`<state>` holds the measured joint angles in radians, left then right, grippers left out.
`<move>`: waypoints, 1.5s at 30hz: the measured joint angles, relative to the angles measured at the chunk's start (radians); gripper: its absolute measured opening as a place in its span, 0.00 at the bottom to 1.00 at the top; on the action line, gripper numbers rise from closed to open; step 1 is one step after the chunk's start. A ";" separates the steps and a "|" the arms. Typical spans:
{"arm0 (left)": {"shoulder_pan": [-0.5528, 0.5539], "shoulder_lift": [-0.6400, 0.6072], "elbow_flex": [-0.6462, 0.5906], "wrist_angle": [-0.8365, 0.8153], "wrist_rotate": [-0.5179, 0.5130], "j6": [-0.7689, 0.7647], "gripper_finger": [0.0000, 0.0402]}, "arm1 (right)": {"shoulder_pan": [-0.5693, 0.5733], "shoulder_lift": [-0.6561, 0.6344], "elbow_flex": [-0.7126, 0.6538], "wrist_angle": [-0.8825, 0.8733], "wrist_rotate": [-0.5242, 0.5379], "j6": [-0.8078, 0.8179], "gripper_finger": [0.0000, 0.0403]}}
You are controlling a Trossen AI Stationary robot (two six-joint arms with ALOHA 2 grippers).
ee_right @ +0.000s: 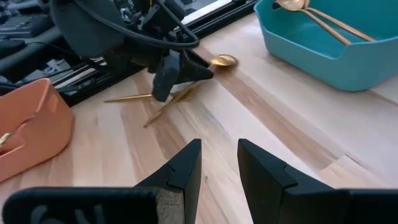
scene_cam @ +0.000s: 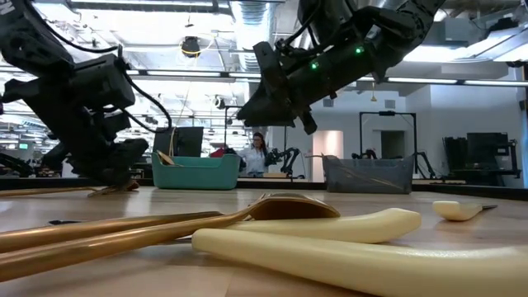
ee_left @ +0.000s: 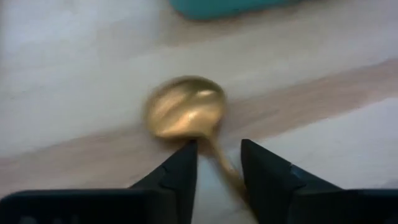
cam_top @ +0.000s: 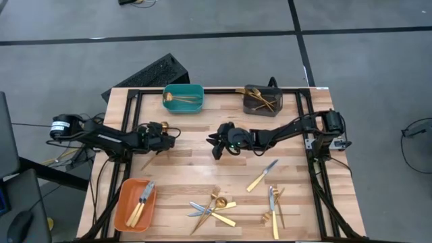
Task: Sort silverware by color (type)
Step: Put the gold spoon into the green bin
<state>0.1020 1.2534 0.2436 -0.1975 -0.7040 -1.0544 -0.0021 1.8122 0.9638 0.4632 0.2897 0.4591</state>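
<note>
The left gripper [cam_top: 165, 135] is low over the table's left half, near the teal bin [cam_top: 183, 98] at the far edge. Its fingers [ee_left: 180, 171] are a little apart around the thin handle of a gold spoon [ee_left: 185, 115]. I think it is picking up this spoon. Next it must close, lift, and carry it to the right gripper. The right gripper [cam_top: 217, 145] hangs open mid-table, with bare wood between them.

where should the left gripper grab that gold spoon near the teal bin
Grip the thin handle just behind the bowl of the spoon, coming straight down. It seems to lie flat, the bowl is too wide, and the left gripper already has its fingers either side of the handle.
</note>
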 joint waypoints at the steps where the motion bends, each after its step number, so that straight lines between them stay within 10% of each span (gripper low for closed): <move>1: 0.000 0.008 -0.002 0.006 0.005 -0.007 0.24 | -0.001 0.000 0.000 -0.008 0.000 -0.001 0.33; 16: -0.034 -0.080 -0.002 0.075 0.019 0.112 0.01 | -0.001 0.000 0.000 -0.066 -0.001 -0.053 0.33; 26: -0.162 -0.360 0.012 0.424 -0.064 0.631 0.01 | -0.007 0.000 -0.001 0.036 -0.014 -0.014 0.33; 45: -0.314 -0.335 0.011 1.104 0.552 1.183 0.01 | 0.072 0.010 0.000 0.334 -0.056 -0.060 0.33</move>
<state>-0.2115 0.9185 0.2546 0.9066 -0.1519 0.1285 0.0700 1.8217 0.9638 0.7977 0.2337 0.3991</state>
